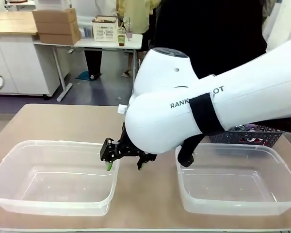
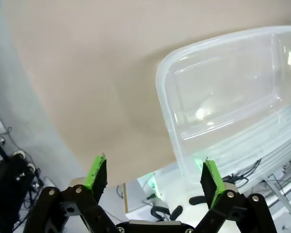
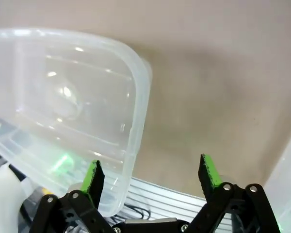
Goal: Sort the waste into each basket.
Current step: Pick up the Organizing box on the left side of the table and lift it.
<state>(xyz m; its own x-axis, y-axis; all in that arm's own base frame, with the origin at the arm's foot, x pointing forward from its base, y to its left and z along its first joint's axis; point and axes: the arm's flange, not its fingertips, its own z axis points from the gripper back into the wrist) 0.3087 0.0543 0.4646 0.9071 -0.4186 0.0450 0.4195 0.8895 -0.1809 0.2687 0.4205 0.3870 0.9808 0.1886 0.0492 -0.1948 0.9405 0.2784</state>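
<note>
Front view, right arm (image 1: 223,107): it comes in from the right and reaches across the middle, so much of the far surface (image 1: 63,121) is hidden from you.
Front view, right fingers (image 1: 109,165): spread wide with nothing between them, hanging just above the right end rim of the left tub (image 1: 48,206).
Front view, tubs: the left tub and the right tub (image 1: 233,206) stand side by side, apart from each other, and both look empty.
Front view, waste: none lies in a tub. Red shapes (image 1: 250,140) show through the dark lattice basket (image 1: 269,131) behind the right tub, but you cannot tell whether they are cans.
Left wrist view, left fingers (image 2: 97,177): fully open and empty, near the edge of the surface, with one end of the left tub ahead of one finger.
Right wrist view, right fingers: open and holding nothing. A corner of the left tub lies ahead of one finger and bare surface ahead of the other.
Risk, rim strike: if you lower the right fingers from here, one finger probably meets the rim and tips or pushes this light tub.
Risk, arm sweep: the bulky arm passes low by the right tub and the lattice basket, so a careless swing back may knock them.
Risk, blind reach: with the waste mostly hidden, you may close on the wrong thing.
</note>
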